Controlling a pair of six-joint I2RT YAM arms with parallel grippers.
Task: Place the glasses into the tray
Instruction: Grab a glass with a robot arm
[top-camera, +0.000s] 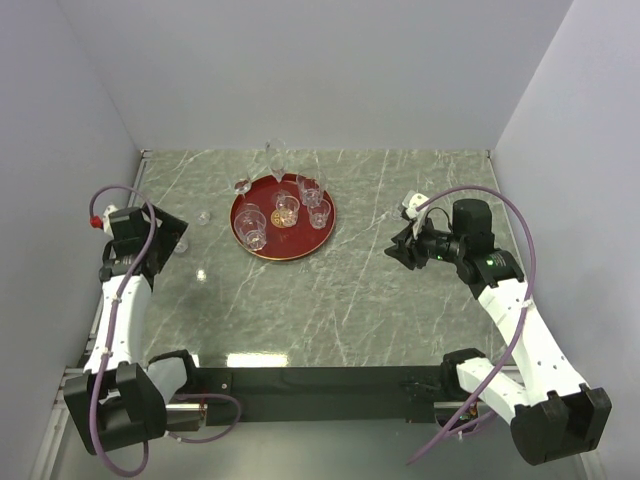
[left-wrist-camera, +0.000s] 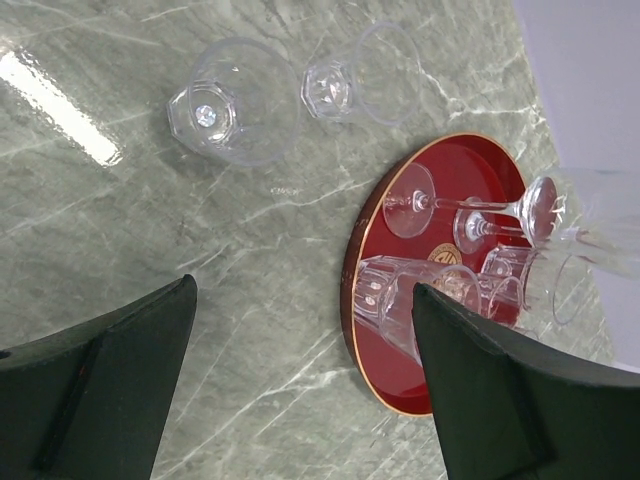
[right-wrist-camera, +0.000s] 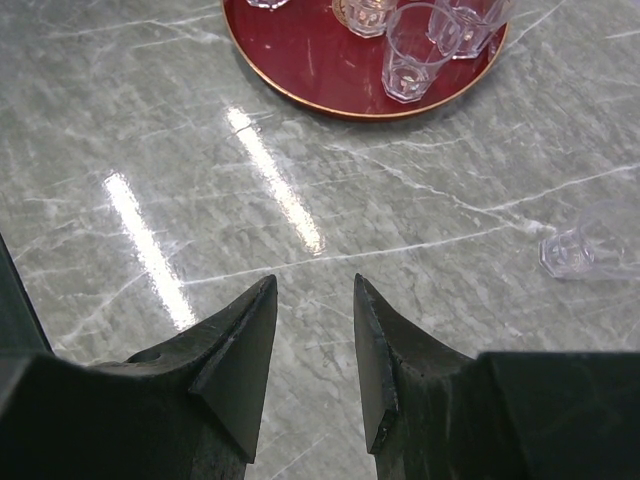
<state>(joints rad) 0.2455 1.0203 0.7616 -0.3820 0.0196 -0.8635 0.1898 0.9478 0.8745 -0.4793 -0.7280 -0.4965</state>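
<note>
Left gripper (left-wrist-camera: 303, 300) hangs empty with its jaws wide apart, facing two glasses (left-wrist-camera: 240, 105) on the marble table (left-wrist-camera: 120, 220), probably to take one of them. Right gripper (right-wrist-camera: 314, 285) is half apart and empty too, well away from the tray (right-wrist-camera: 300, 60). Several glasses already stand in the tray. One more glass (right-wrist-camera: 588, 245) waits on the table apart from it. Nothing blocks the way.

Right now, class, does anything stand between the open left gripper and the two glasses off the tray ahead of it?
Nothing visible does. Only bare table separates the left gripper from the wider glass and the narrower glass; the tray sits aside.
</note>
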